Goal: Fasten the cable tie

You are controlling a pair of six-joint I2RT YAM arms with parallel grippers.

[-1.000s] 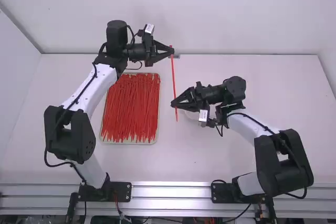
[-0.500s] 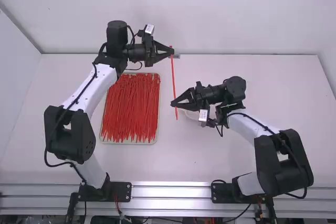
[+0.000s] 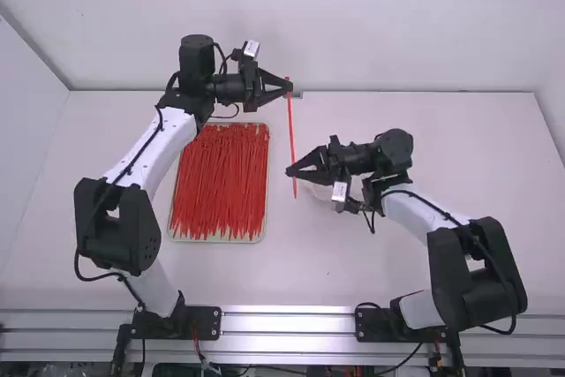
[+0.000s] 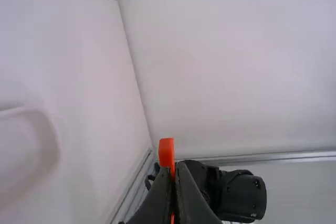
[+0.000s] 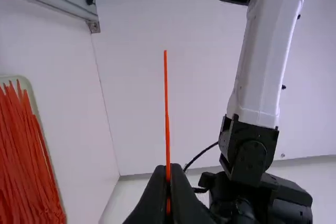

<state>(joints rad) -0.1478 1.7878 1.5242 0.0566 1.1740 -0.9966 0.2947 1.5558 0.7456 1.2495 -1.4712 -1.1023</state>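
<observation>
On the smooth white worktop (image 3: pixel 459 130), a flat, pale rectangular tray (image 3: pixel 267 184) carries a dense layer of thin red cable ties (image 3: pixel 221 181). Just right of that tray, one cable tie (image 3: pixel 291 143), a slim, straight red-orange plastic strip with a small blocky head, spans between the two arms. The left gripper (image 3: pixel 290 90), beyond the tray's far right corner, has its black fingers pressed shut on the head end. The right gripper (image 3: pixel 291 171), beside the tray's right edge, pinches the strip near its tail.
</observation>
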